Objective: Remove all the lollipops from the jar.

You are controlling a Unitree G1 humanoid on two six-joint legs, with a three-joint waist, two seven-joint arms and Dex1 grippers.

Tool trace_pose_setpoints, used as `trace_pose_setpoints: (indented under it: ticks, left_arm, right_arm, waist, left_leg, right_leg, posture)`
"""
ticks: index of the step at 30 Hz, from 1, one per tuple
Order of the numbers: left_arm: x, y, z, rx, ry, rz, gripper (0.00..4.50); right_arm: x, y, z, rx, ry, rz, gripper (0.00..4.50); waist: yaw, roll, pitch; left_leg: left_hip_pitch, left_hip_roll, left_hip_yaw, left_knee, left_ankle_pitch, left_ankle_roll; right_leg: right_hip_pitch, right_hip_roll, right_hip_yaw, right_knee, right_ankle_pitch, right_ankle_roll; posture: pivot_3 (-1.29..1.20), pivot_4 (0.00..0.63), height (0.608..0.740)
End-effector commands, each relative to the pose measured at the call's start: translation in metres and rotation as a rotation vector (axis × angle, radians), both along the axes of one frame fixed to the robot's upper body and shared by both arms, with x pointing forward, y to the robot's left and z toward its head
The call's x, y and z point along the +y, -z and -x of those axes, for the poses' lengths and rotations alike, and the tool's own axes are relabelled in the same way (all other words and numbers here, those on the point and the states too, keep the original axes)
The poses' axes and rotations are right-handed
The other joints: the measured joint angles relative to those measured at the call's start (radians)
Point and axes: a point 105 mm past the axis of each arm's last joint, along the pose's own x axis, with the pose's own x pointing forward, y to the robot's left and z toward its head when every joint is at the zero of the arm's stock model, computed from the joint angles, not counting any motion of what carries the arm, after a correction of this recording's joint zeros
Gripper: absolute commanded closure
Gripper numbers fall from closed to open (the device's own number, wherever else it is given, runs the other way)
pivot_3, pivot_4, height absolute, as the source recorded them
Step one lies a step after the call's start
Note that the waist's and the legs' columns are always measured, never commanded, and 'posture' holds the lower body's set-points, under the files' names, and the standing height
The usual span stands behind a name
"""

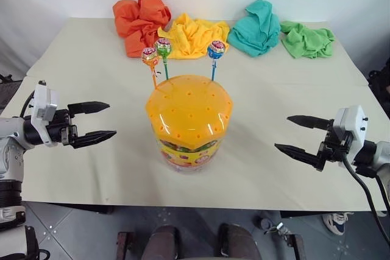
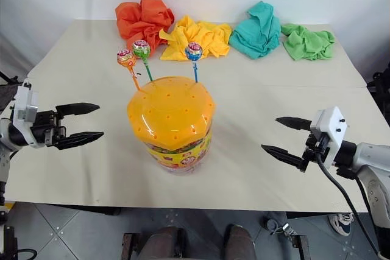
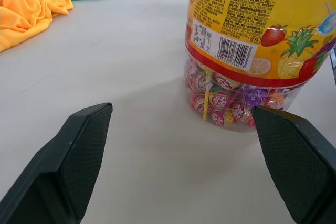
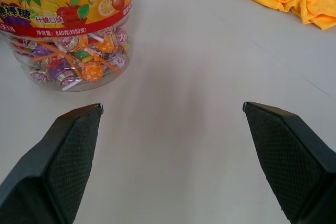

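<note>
The jar point(image 1: 189, 120) stands in the middle of the table, a clear tub with a domed orange lid full of small holes and a colourful label. Three lollipops stand upright in holes along the lid's far side: an orange one point(image 1: 149, 56), a green one point(image 1: 163, 47) and a blue one point(image 1: 216, 49). My left gripper point(image 1: 97, 123) hovers open left of the jar, pointing at it. To the right of the jar my right gripper point(image 1: 294, 134) is open too. Nothing is between either pair of fingers. More wrapped candies show inside the jar point(image 3: 231, 98).
Along the table's far edge lie crumpled cloths: orange point(image 1: 140, 21), yellow point(image 1: 194, 36), teal point(image 1: 259, 27) and green point(image 1: 306, 39). The beige table point(image 1: 91, 65) has bare room on both sides of the jar. A shoe point(image 1: 337, 222) is on the floor at the right.
</note>
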Motion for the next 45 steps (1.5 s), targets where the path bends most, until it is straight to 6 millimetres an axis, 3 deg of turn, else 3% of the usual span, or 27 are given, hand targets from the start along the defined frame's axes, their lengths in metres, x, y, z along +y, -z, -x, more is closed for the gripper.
trace_pose_setpoints:
  ticks: [1,12,17,25,34,44,45]
  left_arm:
    - [0.000,-0.010,0.004,-0.032,0.024,0.018,0.00]
    - [0.008,-0.024,0.004,-0.009,-0.122,0.035,0.00]
    - [0.004,-0.050,0.018,-0.090,-0.084,-0.004,0.00]
    - [-0.040,-0.092,0.024,-0.218,0.103,0.003,0.00]
    - [-0.083,-0.103,0.008,-0.179,0.282,0.025,0.00]
    - [-0.110,-0.118,-0.012,-0.222,0.366,0.156,0.00]
    - [-0.110,-0.120,-0.015,-0.227,0.352,0.180,0.19]
  right_arm:
    - [0.003,-0.011,0.002,-0.036,-0.016,-0.001,0.02]
    - [0.004,-0.025,0.001,-0.059,-0.033,-0.014,0.02]
    - [0.009,-0.043,0.007,-0.084,-0.068,-0.040,0.02]
    - [0.020,-0.071,0.023,-0.111,-0.161,-0.082,0.02]
    - [0.049,-0.108,0.041,-0.176,-0.310,-0.152,0.02]
    - [0.056,-0.109,0.042,-0.192,-0.301,-0.166,0.02]
    - [0.055,-0.109,0.042,-0.194,-0.294,-0.166,0.01]
  waist:
    - [0.000,0.000,0.000]
    - [0.002,0.000,0.000]
    - [0.002,-0.001,0.000]
    - [0.010,-0.001,0.001]
    - [0.008,-0.002,0.001]
    - [0.009,-0.005,0.003]
    - [0.009,-0.005,0.003]
  left_leg:
    - [0.000,0.000,0.000,0.000,0.000,0.000]
    - [0.000,0.000,0.000,0.001,0.000,0.000]
    - [0.000,0.000,0.000,0.001,0.000,0.000]
    - [-0.001,0.000,-0.001,0.004,0.000,0.000]
    - [-0.002,0.001,-0.001,0.007,0.000,0.000]
    - [-0.003,0.001,-0.001,0.009,-0.001,0.001]
    - [-0.003,0.001,-0.001,0.009,-0.001,0.001]
  right_leg:
    - [0.000,0.000,0.000,0.000,0.000,0.000]
    - [0.000,0.000,0.000,0.001,0.000,0.000]
    - [0.000,0.000,0.000,0.001,0.000,0.000]
    - [0.000,0.000,0.000,0.001,0.000,0.000]
    - [0.000,0.001,0.000,0.003,0.000,0.000]
    - [0.000,0.001,0.000,0.003,0.000,0.001]
    - [0.000,0.001,0.000,0.003,0.000,0.000]
  posture:
    - [0.00,0.150,0.740]
    - [0.00,0.150,0.740]
    - [0.00,0.150,0.740]
    - [0.00,0.150,0.740]
    - [0.00,0.150,0.740]
    - [0.00,0.150,0.740]
    - [0.00,0.150,0.740]
